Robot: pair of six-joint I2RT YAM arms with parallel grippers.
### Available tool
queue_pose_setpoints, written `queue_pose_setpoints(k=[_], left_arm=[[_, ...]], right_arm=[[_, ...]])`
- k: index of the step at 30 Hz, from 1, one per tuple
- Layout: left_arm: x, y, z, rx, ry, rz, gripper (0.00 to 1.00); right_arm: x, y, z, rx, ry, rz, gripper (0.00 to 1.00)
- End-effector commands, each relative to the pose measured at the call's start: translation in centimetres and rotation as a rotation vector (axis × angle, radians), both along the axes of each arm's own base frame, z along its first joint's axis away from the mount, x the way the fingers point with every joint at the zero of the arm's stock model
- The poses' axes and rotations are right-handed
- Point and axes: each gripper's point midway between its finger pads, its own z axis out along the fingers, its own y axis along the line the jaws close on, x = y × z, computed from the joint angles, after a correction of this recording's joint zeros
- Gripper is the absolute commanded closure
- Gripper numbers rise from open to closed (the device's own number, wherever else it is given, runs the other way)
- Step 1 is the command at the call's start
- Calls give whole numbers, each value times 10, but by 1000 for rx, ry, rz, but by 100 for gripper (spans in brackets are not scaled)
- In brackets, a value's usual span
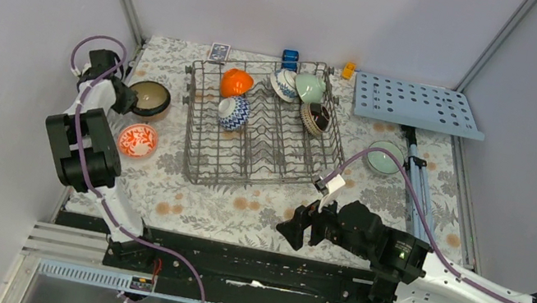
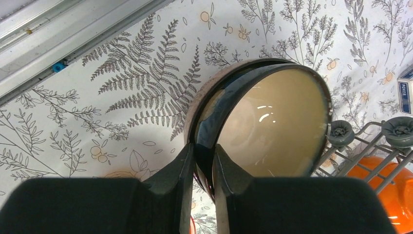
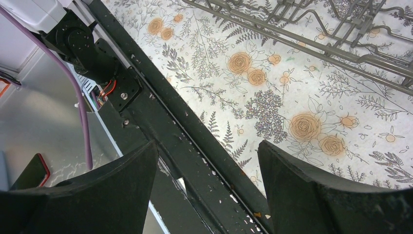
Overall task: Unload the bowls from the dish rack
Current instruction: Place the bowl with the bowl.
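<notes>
Left gripper is pinching the rim of the dark brown bowl, which seems to be sitting on the tablecloth beside the dish rack. Judging set-down step. Next: release, lift clear, reach for 1 of 5 racked bowls. Right gripper is hanging wide apart, empty. Card box beyond is reading "POKER".

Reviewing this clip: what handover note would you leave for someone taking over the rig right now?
Left gripper: shut on the rim of the dark brown bowl, which appears set down on the table left of the dish rack.
Right gripper: open, empty, over the table's near edge.
Done: dark brown bowl, red-and-white bowl and light green bowl are out.
Left in the rack: orange bowl, blue-and-white bowl, second blue-and-white bowl, pale green bowl, dark striped bowl.
</notes>
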Motion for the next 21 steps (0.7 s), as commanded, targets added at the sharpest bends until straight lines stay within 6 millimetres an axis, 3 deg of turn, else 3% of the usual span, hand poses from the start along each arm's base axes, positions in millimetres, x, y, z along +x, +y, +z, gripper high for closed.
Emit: queue_pose_setpoints(k=[1, 9, 15, 21], left_arm=[[25, 2, 17, 18, -91, -25, 75], [26, 0, 22, 16, -100, -27, 61], [28, 2, 41, 30, -122, -22, 45], [27, 7, 60, 62, -131, -9, 43]], right_arm=[[3, -1, 8, 30, -17, -25, 18], [3, -1, 7, 28, -17, -24, 18], [3, -1, 8, 29, -20, -23, 18], [3, -1, 10, 36, -24, -22, 18]])
